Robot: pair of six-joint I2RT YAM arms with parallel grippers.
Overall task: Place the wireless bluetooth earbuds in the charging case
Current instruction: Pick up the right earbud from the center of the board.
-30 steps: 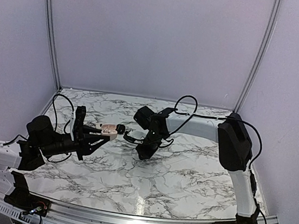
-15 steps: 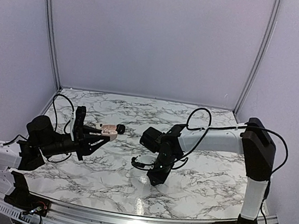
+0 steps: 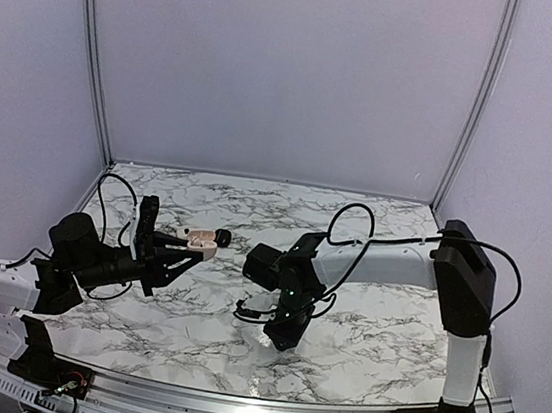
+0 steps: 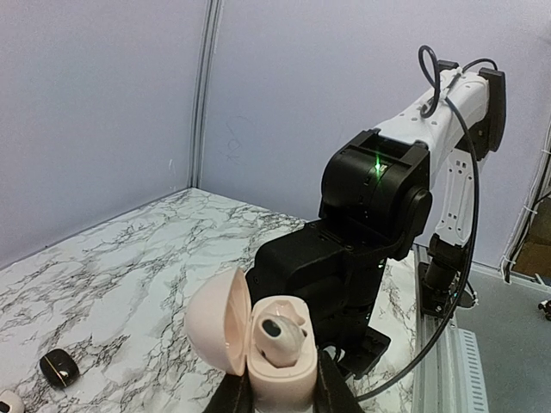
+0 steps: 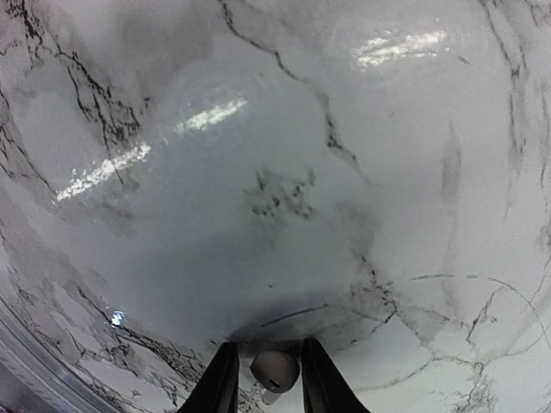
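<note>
R gripper (image 5: pixel 269 383) spread astride tiny white plastic earbud (image 5: pixel 274 368) at 6 o'clock: centre, squeeze gently. L gripper (image 4: pixel 284 394) pinches open pink pebble-shaped case (image 4: pixel 277 348).

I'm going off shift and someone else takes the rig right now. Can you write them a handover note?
Left gripper: shut on the open pink case, held up off the table.
Right gripper: down at the table, fingers either side of a loose white earbud; whether it grips is unclear.
Done: one seated earbud is in the case.
Left: lift the loose white earbud and seat it in the case. A small black piece and a white piece lie on the table near the case, possibly more earbuds.
</note>
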